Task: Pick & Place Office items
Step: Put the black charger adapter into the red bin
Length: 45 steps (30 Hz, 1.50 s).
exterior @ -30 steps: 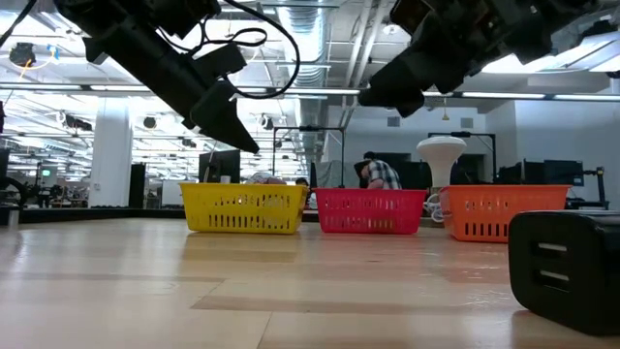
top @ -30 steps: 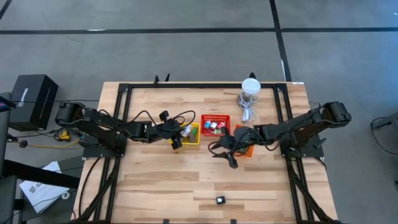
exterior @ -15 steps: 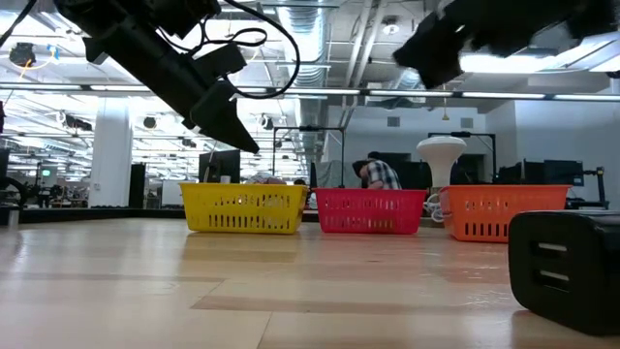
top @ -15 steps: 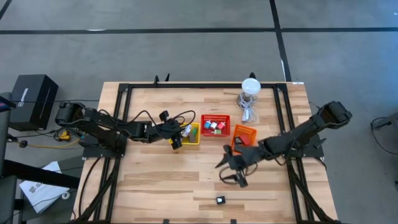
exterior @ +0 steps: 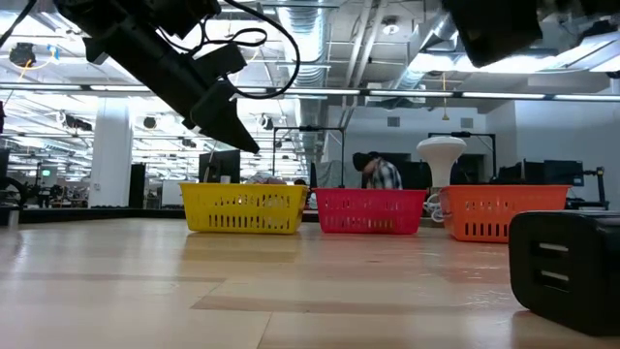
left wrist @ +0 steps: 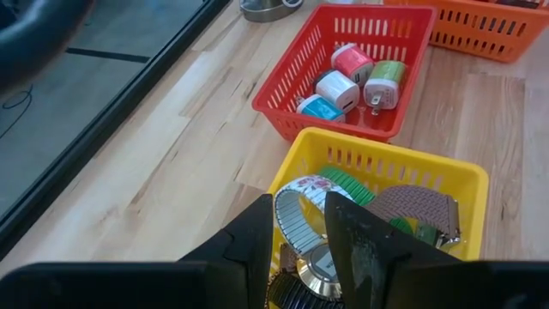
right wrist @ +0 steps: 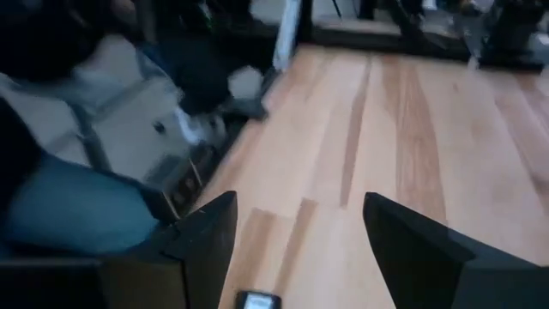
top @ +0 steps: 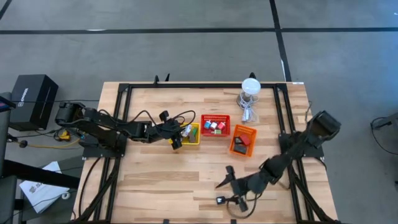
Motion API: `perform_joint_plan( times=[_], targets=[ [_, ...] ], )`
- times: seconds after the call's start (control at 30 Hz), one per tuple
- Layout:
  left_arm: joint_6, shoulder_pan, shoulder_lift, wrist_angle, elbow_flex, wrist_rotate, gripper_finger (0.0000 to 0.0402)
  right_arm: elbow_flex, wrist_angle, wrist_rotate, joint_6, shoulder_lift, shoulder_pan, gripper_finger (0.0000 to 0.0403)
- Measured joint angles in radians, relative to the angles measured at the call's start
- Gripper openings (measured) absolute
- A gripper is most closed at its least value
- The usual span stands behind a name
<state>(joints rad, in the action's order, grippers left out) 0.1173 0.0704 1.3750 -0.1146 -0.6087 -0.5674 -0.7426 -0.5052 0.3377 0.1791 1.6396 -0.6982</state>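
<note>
You see the left gripper (top: 176, 142) unchanged from one second ago, hanging at the near edge of the yellow basket (top: 194, 138), while the right gripper (top: 235, 191) has left the orange basket (top: 237, 149) and is still moving, well above the table, close to the black adapter (top: 220, 200) near the front edge of the table (top: 155, 180).

The left wrist view shows you what the high view does not: the left fingers (left wrist: 364, 249) sit partly closed on nothing above a silver watch (left wrist: 319, 268), and inside the yellow basket lie a metal-band watch (left wrist: 296, 206), a green strap (left wrist: 347, 183) and a brown strap (left wrist: 420, 210); the red basket (left wrist: 292, 73) holds four small chargers (left wrist: 336, 89). The low view shows the black adapter (exterior: 567, 262) large at its right side.

In the right wrist view the right gripper's jaws stand wide apart, released, with the adapter (right wrist: 257, 301) just in front of them. Its long axis you cannot tell
</note>
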Motion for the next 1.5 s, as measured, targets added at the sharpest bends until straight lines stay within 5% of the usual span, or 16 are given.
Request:
perform_joint_plan(
  times=[0.2, 0.5, 0.93, 1.5],
  targets=[
    [0.000, 0.000, 0.000, -0.001, 0.000, 0.000, 0.0103, -0.150, 0.081, 0.021, -0.003, 0.162, -0.052, 0.0244],
    [0.000, 0.000, 0.000, -0.007, 0.000, 0.000, 0.0103, -0.291, 0.543, 0.005, 0.179, 0.199, -0.072, 0.0244],
    [-0.005, 0.000, 0.000, -0.013, 0.000, 0.000, 0.0103, -0.281, 0.530, -0.009, 0.324, 0.232, -0.045, 0.0244],
    [-0.007, 0.000, 0.000, -0.047, 0.000, 0.000, 0.0103, -0.283, 0.470, -0.050, 0.255, 0.342, -0.039, 0.0244]
  ],
)
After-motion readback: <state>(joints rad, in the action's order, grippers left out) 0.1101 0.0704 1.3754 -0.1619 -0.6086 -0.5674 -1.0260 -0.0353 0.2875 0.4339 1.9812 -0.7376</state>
